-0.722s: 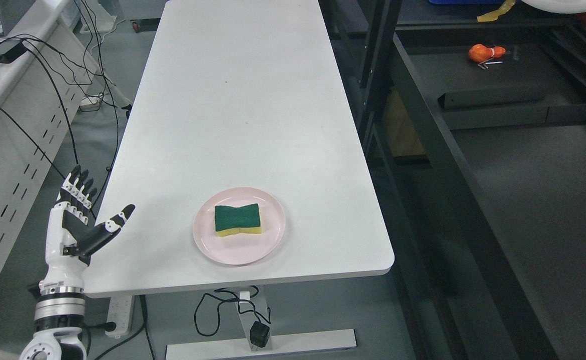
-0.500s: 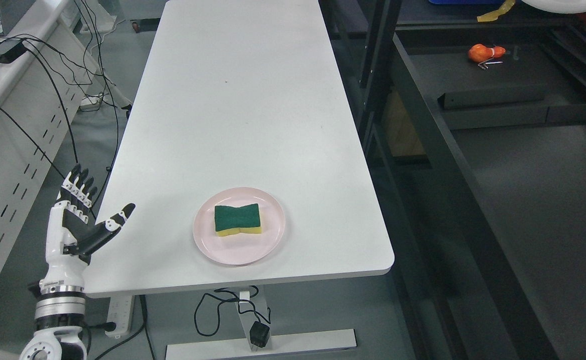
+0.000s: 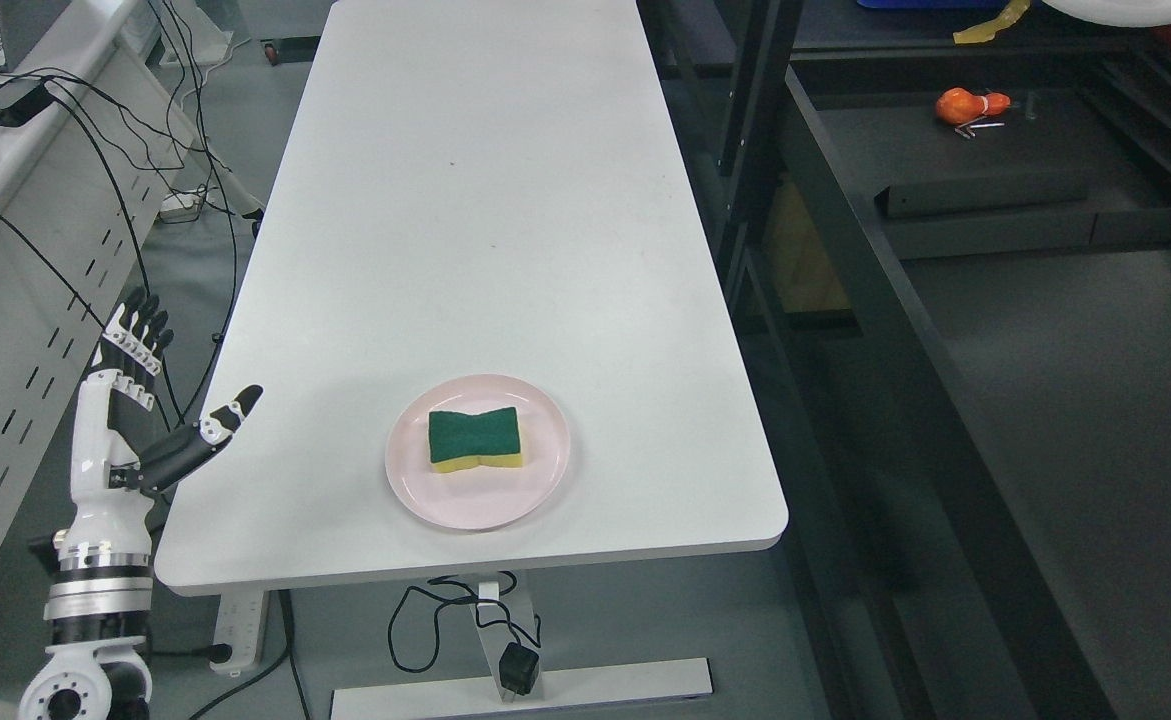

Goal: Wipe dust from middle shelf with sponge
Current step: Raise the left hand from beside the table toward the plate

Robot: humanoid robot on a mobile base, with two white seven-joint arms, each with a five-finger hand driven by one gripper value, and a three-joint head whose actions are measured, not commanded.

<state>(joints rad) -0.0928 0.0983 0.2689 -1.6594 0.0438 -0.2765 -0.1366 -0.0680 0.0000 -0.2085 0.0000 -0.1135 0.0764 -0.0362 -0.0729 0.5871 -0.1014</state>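
Note:
A sponge (image 3: 476,437), green on top and yellow below, lies on a pink plate (image 3: 478,503) near the front edge of the white table (image 3: 475,200). My left hand (image 3: 160,400) is raised at the table's front left corner, well left of the plate, fingers spread and holding nothing. The dark shelf unit (image 3: 1045,330) stands to the right of the table. My right hand does not show.
Cables (image 3: 95,150) and a black adapter (image 3: 15,100) lie over the grey cabinet on the left. An orange object (image 3: 965,104) sits on the far part of the dark shelf. A power strip and plug hang under the table's front.
My left hand has moved left and slightly up, away from the table corner. The sponge and plate have not moved.

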